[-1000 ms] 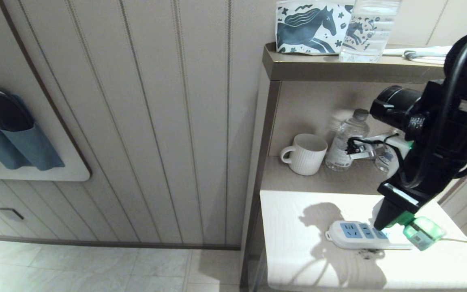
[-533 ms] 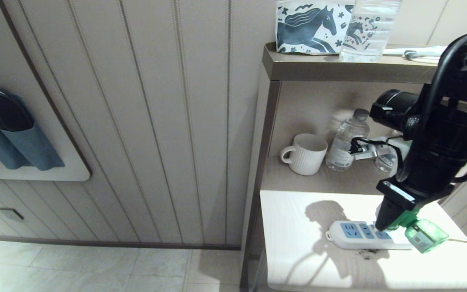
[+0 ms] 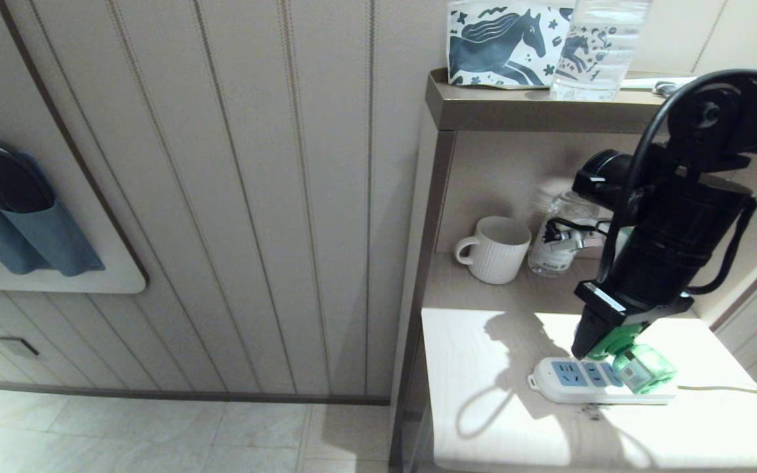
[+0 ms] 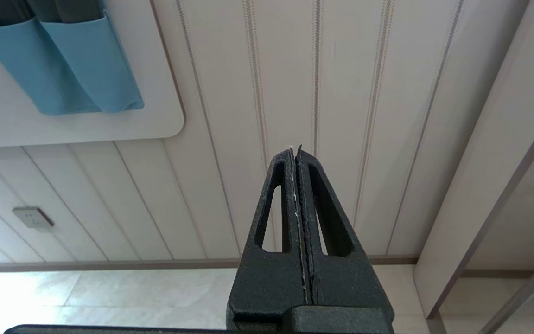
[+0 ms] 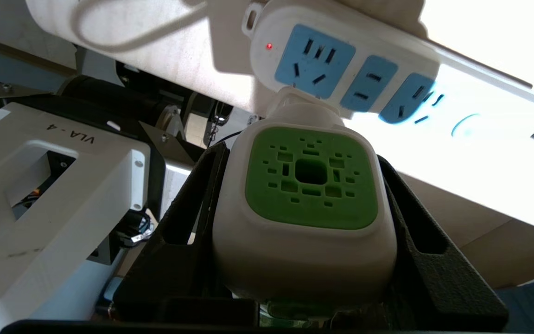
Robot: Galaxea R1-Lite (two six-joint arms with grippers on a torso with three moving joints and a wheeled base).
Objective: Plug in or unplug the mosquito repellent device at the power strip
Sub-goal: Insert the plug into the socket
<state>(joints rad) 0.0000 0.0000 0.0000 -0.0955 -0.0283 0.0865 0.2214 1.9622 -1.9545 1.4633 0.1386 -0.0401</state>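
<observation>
The only lettering that can be read is "VLA - 4", printed in dark characters on a white robot housing [image 5: 40, 153] seen in the right wrist view, where it appears upside down. The water bottle [image 3: 559, 240] on the shelf carries a label, and the bottle's print is too small to make out. The pouch [image 3: 503, 43] on the upper shelf shows only a horse drawing, with no words that can be read.
</observation>
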